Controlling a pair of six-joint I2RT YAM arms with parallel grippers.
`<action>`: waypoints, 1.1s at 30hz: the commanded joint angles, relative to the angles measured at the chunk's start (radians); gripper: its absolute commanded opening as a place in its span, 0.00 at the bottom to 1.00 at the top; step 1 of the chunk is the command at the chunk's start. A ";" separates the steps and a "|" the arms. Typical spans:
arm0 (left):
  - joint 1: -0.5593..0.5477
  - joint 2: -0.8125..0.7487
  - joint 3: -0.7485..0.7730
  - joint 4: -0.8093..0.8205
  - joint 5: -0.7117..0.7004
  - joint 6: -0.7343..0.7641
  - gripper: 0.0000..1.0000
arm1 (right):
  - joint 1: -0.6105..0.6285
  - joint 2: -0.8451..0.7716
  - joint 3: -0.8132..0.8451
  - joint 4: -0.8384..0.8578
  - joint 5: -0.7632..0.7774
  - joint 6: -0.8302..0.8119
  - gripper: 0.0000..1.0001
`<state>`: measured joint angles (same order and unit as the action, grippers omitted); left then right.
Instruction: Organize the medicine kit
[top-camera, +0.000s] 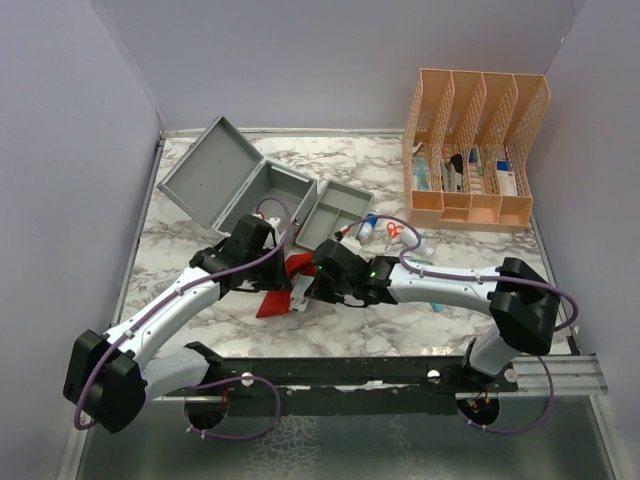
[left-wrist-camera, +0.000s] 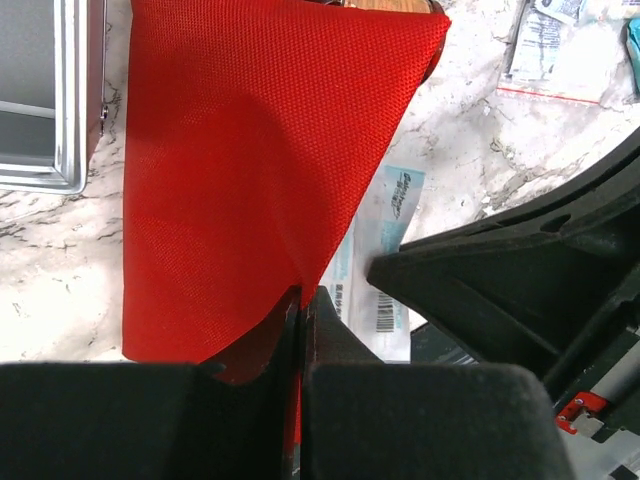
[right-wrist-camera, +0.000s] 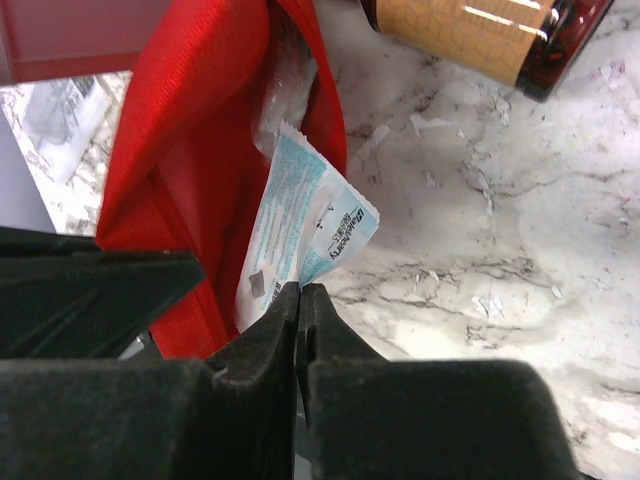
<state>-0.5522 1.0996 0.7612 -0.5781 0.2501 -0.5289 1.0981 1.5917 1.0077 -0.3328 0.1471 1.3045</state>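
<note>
I see the medicine kit (top-camera: 285, 195) standing open on the marble table (top-camera: 200, 330). Its lid is tipped up and back. Its grey tray (top-camera: 340, 208), the one with little sections, sits out on the table just beside the kit's right side.

Right in front of the kit, on the side nearer my arms, lies the red pouch (left-wrist-camera: 230, 170). Both arms reach in there and meet over it.

The left gripper (left-wrist-camera: 303, 300) has its two fingers pressed together on the edge of the pouch's red cloth, so it is pinching the pouch. One metal corner of the kit shows off to the side in the left wrist view.

The right gripper (right-wrist-camera: 300, 290) is squeezed tight on the bottom corner of a pale blue packet (right-wrist-camera: 310, 220). The packet pokes out from the pouch's open mouth.

A brown bottle (right-wrist-camera: 480, 30) lies on its side on the table, not far from the kit.

To the right of the kit, past the tray, I see scissors (top-camera: 393, 230) with red handles. Well off to the kit's right, by the back wall, stands the peach organizer (top-camera: 475, 150).
</note>
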 joint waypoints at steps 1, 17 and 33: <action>-0.004 -0.012 -0.013 0.037 0.028 -0.025 0.00 | 0.006 0.032 0.065 0.006 0.103 0.019 0.01; -0.004 -0.027 -0.056 0.119 0.014 -0.091 0.00 | 0.006 0.137 0.095 0.066 -0.015 0.002 0.01; -0.003 -0.102 -0.077 0.136 0.036 -0.144 0.00 | 0.006 0.137 0.016 0.221 -0.061 0.103 0.01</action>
<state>-0.5522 1.0351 0.6785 -0.4725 0.2611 -0.6476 1.0985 1.7226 1.0557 -0.1814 0.1070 1.3586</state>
